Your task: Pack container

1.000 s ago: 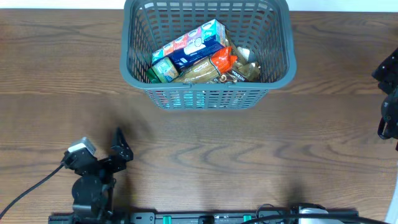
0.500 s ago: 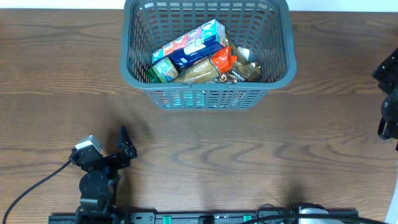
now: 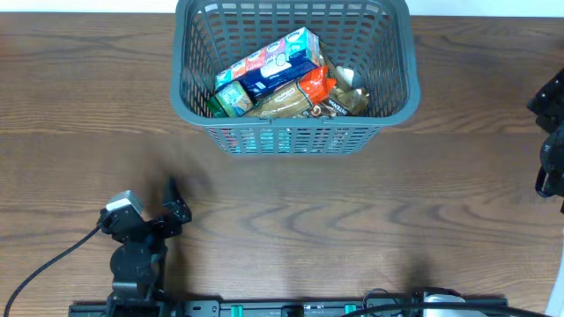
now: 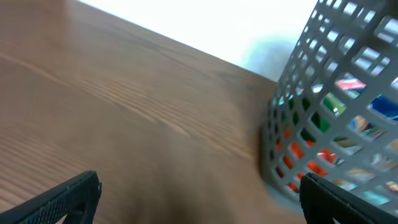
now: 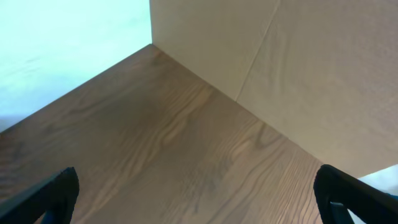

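Note:
The grey-blue slatted container (image 3: pixel 398 97) stands at the back middle of the table. It holds several grocery packets, among them a white and blue carton (image 3: pixel 269 62), an orange packet (image 3: pixel 315 86) and a brown packet (image 3: pixel 291 104). In the left wrist view the container (image 4: pixel 292 134) is at the right, packets showing through its slats. My left gripper (image 3: pixel 174 201) is open and empty at the front left, well short of the container; its fingertips frame bare table (image 4: pixel 199 199). My right gripper (image 5: pixel 199 199) is open and empty over bare table at the far right edge.
The right arm (image 3: pixel 551 132) sits at the table's right edge. The left arm's base and cable (image 3: pixel 132 260) are at the front left. A beige wall panel (image 5: pixel 298 68) stands beyond the table corner in the right wrist view.
My left gripper has barely moved. The container, its packets and the right arm have not moved.

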